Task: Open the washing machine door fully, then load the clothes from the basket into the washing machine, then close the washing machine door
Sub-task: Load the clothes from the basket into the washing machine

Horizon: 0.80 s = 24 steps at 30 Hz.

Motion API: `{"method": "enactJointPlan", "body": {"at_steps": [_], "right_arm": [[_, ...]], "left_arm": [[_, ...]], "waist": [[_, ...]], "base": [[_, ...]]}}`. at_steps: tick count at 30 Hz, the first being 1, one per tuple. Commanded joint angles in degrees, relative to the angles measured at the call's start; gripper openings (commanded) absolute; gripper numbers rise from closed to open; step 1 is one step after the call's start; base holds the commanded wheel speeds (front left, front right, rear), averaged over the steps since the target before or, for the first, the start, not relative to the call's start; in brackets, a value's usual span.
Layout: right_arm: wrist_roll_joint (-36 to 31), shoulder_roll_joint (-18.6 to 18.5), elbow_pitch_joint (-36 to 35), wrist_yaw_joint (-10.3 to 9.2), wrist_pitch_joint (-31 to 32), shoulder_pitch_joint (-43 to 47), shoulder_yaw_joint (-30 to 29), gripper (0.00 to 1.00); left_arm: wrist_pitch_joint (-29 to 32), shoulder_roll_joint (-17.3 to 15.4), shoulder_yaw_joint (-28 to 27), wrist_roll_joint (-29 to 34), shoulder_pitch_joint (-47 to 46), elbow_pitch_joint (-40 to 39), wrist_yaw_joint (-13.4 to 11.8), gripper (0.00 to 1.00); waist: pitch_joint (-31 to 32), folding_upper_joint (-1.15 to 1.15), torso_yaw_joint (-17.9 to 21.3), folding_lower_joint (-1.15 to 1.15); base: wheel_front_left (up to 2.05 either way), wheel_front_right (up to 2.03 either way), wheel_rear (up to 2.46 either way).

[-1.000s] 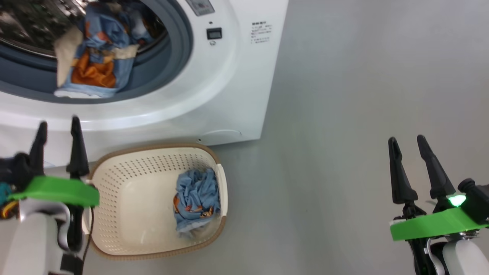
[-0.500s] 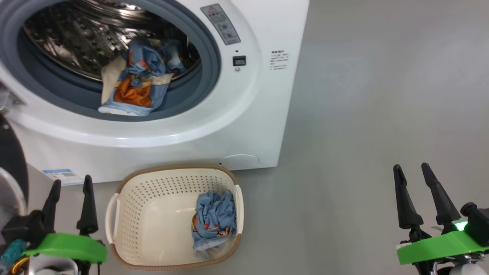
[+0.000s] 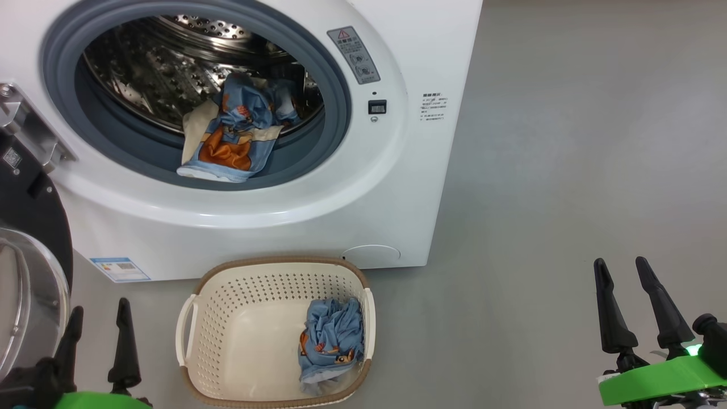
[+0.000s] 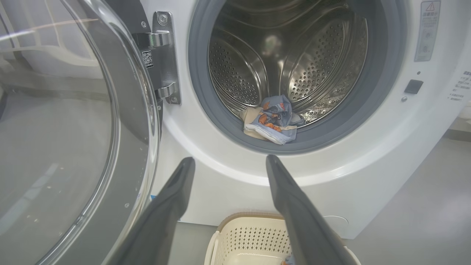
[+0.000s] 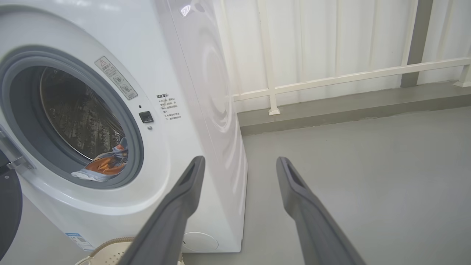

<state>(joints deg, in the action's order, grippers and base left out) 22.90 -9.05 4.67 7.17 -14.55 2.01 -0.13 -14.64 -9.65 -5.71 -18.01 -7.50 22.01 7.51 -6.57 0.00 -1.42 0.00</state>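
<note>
The white washing machine stands with its door swung wide open to the left, the glass bowl close beside my left gripper. One blue printed garment lies at the drum's front lip, draped onto the grey gasket. A second blue garment sits crumpled in the right side of the cream basket on the floor before the machine. My left gripper is open and empty, left of the basket. Far right over the floor, my right gripper is open and empty too.
Grey floor stretches to the right of the machine. A cream railing and white panelled wall stand behind, above a raised grey kerb. The open door takes up the space at my left.
The head camera has tilted up and back, so the machine, the basket and both grippers sit lower in the picture and more of the drum shows. Clothes and basket have not shifted.
</note>
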Motion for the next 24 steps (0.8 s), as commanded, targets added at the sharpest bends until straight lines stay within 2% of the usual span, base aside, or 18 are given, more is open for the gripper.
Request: {"method": "enactJointPlan", "body": {"at_steps": [1,17,24], "right_arm": [[0.02,-1.24,-1.47,0.32,-0.45,0.1,0.85,1.0],[-0.14,-1.22,-1.78,0.32,-0.45,-0.08,0.65,1.0],[-0.25,-0.7,-2.15,0.32,-0.45,-0.85,1.0,1.0]], "left_arm": [[-0.36,-1.15,-2.26,0.39,0.34,-2.3,-0.02,1.0],[-0.36,-0.58,-1.77,1.34,1.38,-4.82,-0.02,1.0],[-0.36,-1.91,0.78,0.88,-1.62,-2.82,-0.02,1.0]], "waist": [[0.0,0.0,-0.09,0.0],[-1.32,0.0,-0.3,0.0],[-3.72,0.0,0.56,0.0]], "base": [[0.0,0.0,0.0],[0.0,0.0,0.0],[0.0,0.0,0.0]]}}
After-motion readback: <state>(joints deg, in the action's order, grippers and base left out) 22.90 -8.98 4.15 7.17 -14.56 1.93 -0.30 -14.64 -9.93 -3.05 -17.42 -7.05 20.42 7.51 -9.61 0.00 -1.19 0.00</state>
